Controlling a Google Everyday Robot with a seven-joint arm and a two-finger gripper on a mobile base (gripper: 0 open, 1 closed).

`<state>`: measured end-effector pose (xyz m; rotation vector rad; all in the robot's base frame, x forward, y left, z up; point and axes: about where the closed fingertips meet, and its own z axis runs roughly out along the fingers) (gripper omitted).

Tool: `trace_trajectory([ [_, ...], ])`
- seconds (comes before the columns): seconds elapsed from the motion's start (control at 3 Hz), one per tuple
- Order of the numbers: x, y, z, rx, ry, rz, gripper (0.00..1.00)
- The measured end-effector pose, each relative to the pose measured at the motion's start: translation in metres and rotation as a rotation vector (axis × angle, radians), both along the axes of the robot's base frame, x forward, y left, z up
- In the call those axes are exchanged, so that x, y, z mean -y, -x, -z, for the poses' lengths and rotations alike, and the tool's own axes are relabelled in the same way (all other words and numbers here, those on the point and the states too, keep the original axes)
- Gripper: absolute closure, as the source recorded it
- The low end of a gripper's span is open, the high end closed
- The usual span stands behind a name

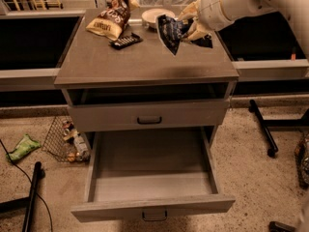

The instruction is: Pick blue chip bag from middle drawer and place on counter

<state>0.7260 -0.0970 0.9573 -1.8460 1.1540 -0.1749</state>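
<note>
My gripper [189, 25] is opening around the blue chip bag [168, 32], a crumpled navy foil bag, and holds it above the far right part of the counter [145, 62]. The bag hangs down from the fingers, its tip just above the slab. The middle drawer [152, 178] is pulled fully open below, and its inside shows nothing in it. The white arm comes in from the upper right.
A brown-and-yellow bag [111, 18], a small dark bar [126, 41] and a white bowl [155, 16] sit at the back of the counter. A wire basket [65, 140] and a green wrapper [22, 147] lie on the floor at left. Black stand legs [263, 129] are at right.
</note>
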Motion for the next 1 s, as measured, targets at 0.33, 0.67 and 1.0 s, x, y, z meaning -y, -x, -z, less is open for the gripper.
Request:
trace_trajectory([
  [0.33, 0.003, -0.026, 0.013, -0.044, -0.013, 0.03, 0.58],
  [0.67, 0.008, -0.047, 0.036, -0.105, -0.005, 0.053, 0.27],
  [1.0, 0.012, -0.055, 0.048, -0.136, 0.0, 0.062, 0.04],
])
